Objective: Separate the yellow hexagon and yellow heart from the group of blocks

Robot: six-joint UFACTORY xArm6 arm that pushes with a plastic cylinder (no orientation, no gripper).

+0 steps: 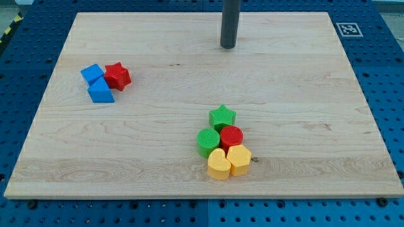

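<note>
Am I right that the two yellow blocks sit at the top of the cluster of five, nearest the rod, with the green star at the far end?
Not quite. In the camera view the yellow heart and yellow hexagon sit at the cluster's bottom, farthest from my tip. The green star is at the cluster's top, the end nearest the rod.

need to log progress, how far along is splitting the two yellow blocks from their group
Nothing looks done yet: the yellow heart and yellow hexagon still sit against the green cylinder and red cylinder, with the green star just above. In hand: my tip is near the view's top, far from them. Left: pushing both yellows clear.
</note>
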